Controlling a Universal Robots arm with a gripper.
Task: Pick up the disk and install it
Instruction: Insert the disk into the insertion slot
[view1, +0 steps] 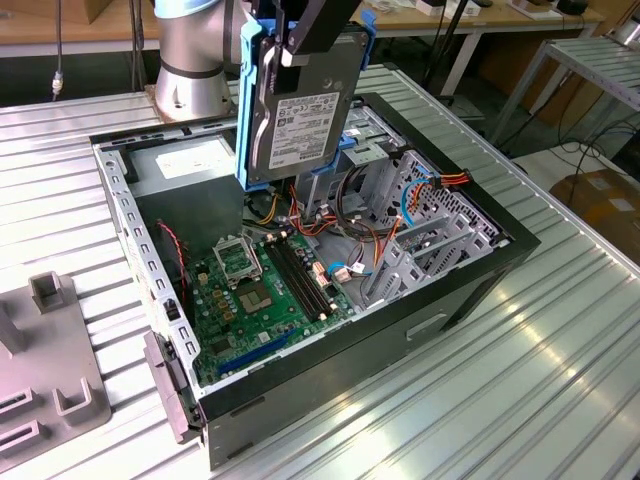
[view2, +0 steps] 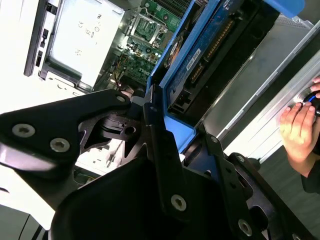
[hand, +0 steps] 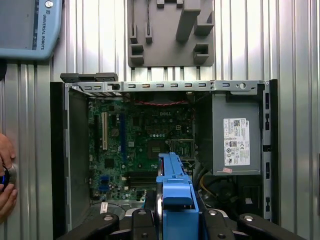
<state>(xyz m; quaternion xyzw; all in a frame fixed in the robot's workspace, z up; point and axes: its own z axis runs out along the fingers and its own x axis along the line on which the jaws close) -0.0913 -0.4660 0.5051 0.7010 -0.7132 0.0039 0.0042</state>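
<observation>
One disk (view1: 300, 115) in hand: my fingers (view1: 315, 25) are clamping its upper end, closed on the blue carrier. The disk is standing on edge, with its white label facing the exterior view and two blue rails (view1: 246, 110) running down its long sides.

It is hanging over one open computer case (view1: 470, 300), which is lying on its side on the ribbed metal bench (view1: 520, 400). In the exterior view the disk's lower end is sitting above the gap between the one motherboard (view1: 255, 290) and the grey drive cage (view1: 425, 215). I cannot tell whether it is touching anything below.

One power supply (hand: 235, 140) is occupying a corner of the case. One grey fixture plate (hand: 170, 35) is lying on the bench just beside the case. One person's two hands are resting apart from the case.
</observation>
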